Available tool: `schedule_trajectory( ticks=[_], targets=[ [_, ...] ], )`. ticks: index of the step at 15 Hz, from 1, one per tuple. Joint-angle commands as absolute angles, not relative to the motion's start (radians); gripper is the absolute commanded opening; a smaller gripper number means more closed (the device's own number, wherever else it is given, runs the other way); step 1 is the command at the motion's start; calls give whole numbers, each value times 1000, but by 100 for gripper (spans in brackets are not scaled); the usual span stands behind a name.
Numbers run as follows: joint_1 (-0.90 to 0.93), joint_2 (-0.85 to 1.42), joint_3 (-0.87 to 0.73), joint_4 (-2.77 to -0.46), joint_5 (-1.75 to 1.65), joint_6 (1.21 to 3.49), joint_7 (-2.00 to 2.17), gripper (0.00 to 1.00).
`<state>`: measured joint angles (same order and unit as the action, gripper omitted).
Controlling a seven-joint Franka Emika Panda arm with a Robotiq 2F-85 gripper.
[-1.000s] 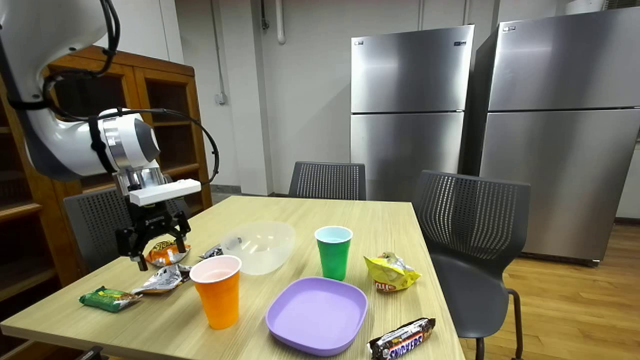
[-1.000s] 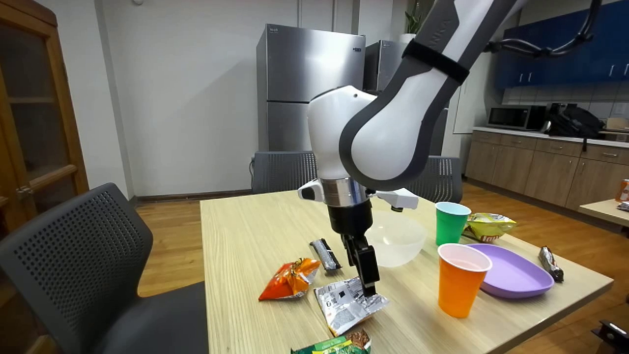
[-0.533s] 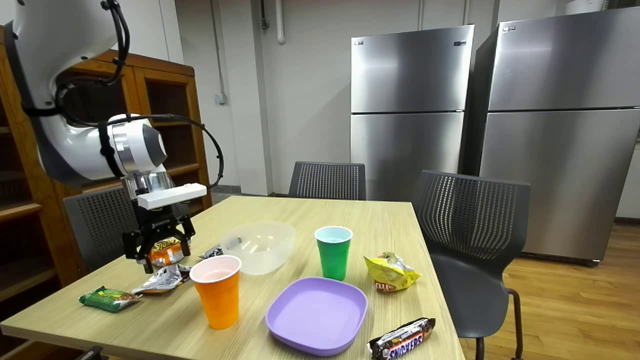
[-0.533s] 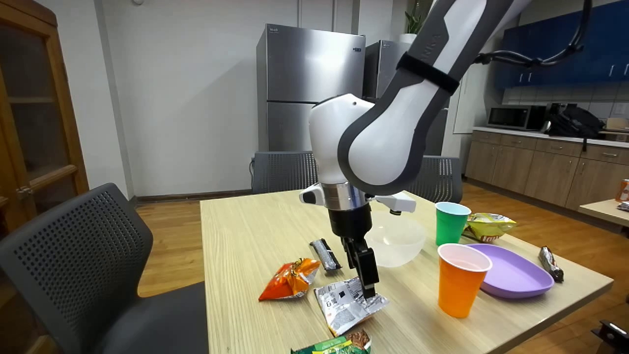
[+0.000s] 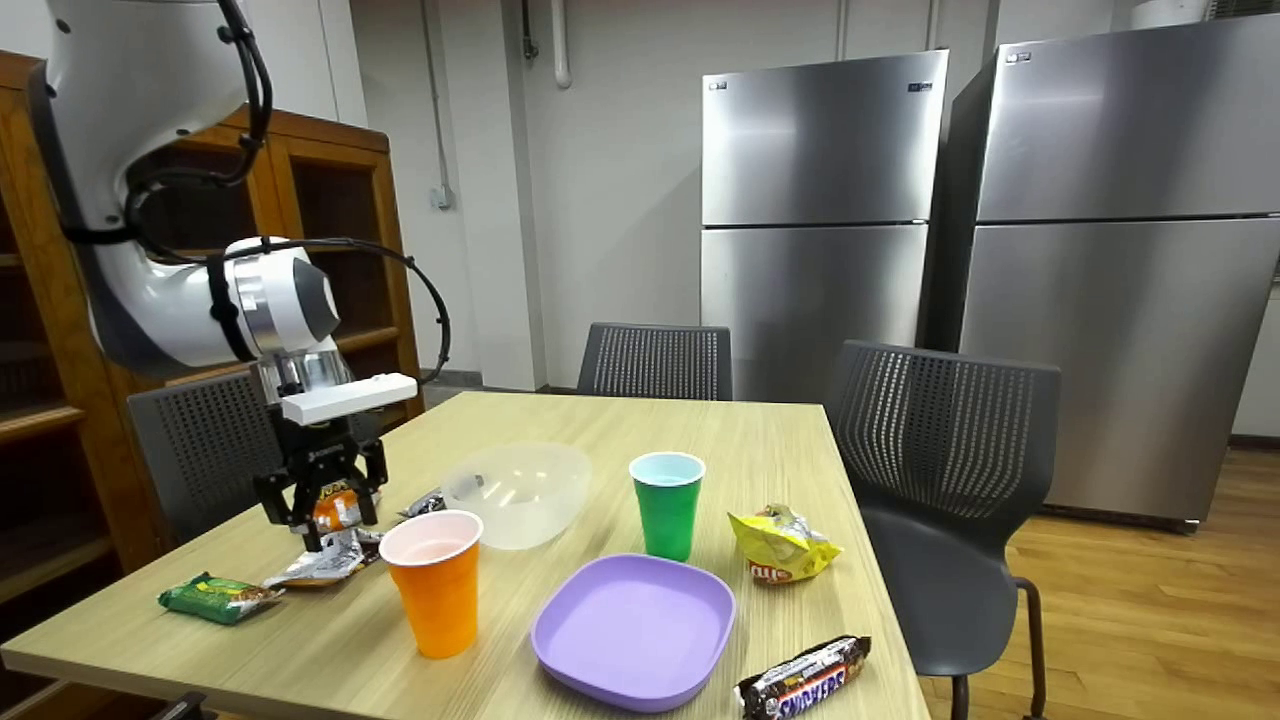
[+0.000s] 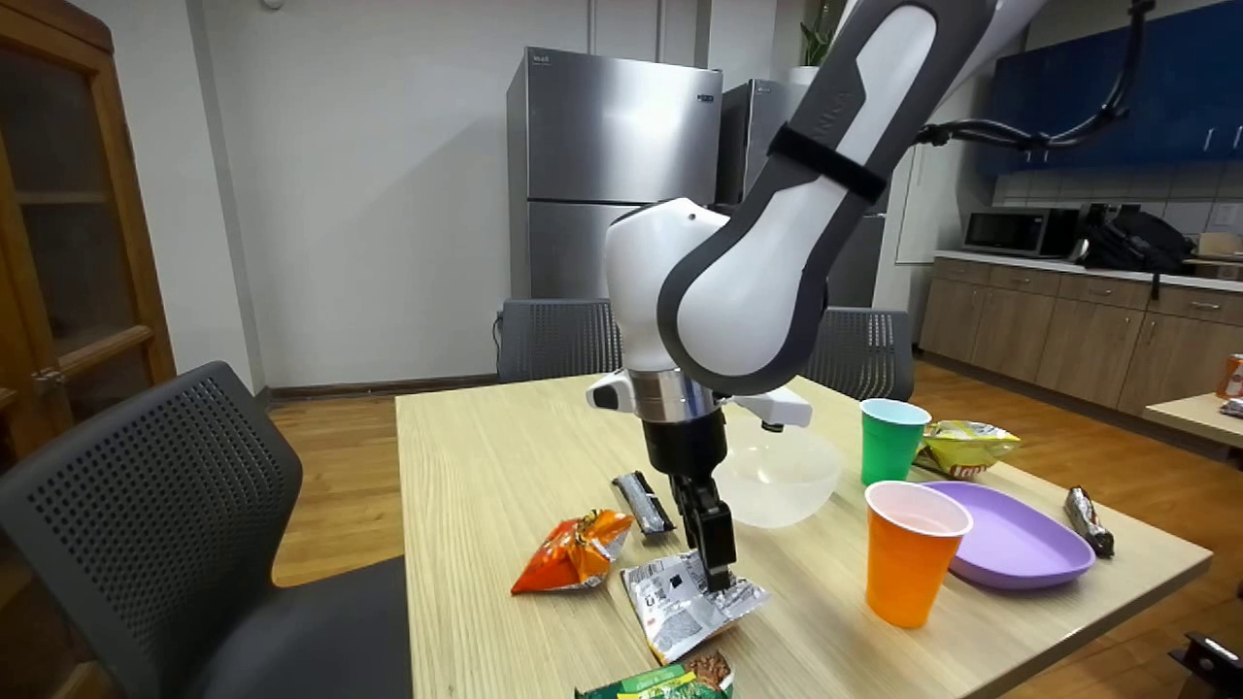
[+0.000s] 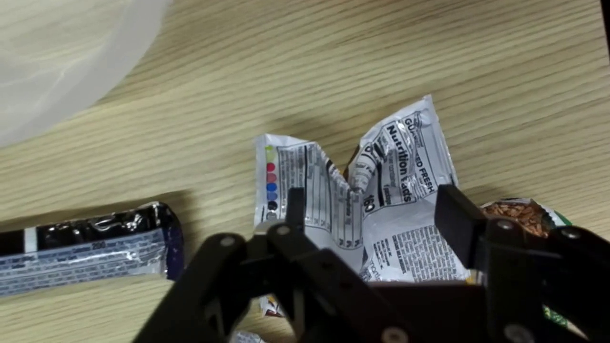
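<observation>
A white and grey robot arm is hanging over a pale wooden bench, and its jaws are standing spread, with a gap between them, right above a crumpled silver packet. The packet is lying on the bench with its printed back facing up, a deep crease running between the jaws; whether they are touching it, the views are not making clear. Around it an orange bag, a dark-wrapped bar and a green packet are lying close by, and a translucent bowl is sitting near the bar. An orange cup and a green cup are standing upright beside a purple plate. Farther from the arm, a yellow bag and a Snickers bar are resting near the plate. A grey chair and a steel refrigerator are standing beyond the bench
</observation>
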<state>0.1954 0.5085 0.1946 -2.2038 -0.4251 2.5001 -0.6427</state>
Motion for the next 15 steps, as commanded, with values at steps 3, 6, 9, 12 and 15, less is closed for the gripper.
schedule_trajectory(
  ticks=[3,6,9,12,15],
  targets=[
    [190,521,194,-2181,-442,2504,-655,27],
    [189,520,190,-2179,-442,2503,-652,5],
    [191,506,187,-2184,-443,2504,-645,0],
    [175,467,205,-2205,-413,2510,-654,0],
    [167,405,219,-2231,-384,2508,-651,0]
  ],
)
